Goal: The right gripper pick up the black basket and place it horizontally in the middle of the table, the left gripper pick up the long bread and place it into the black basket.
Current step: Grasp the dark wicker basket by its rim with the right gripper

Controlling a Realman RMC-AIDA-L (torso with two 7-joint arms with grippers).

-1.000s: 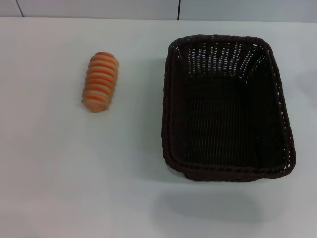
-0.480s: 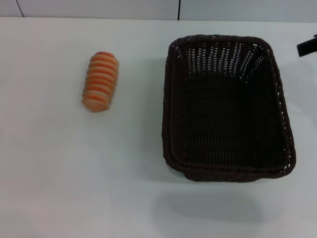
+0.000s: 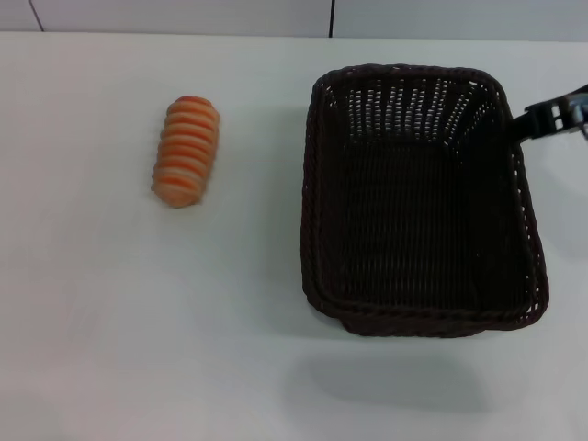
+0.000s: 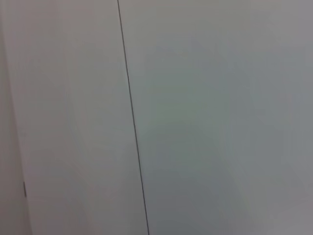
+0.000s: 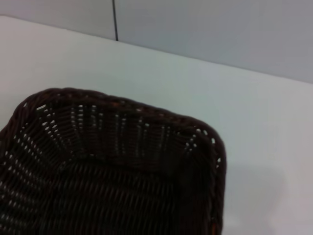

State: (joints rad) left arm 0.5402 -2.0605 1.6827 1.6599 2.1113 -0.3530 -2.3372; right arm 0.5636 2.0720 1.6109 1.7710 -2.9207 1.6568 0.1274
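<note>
The black basket stands on the right half of the white table, its long side running front to back; its far corner also shows in the right wrist view. The long bread lies ribbed side up on the left half, apart from the basket. My right gripper enters from the right edge, just outside the basket's far right rim. My left gripper is out of view; its wrist view shows only a pale wall.
A pale wall with a dark vertical seam runs behind the table's far edge. The same seam shows in the right wrist view.
My right gripper has come into the head view from the right and moved left toward the basket's far right rim. The basket and the bread have not moved.
</note>
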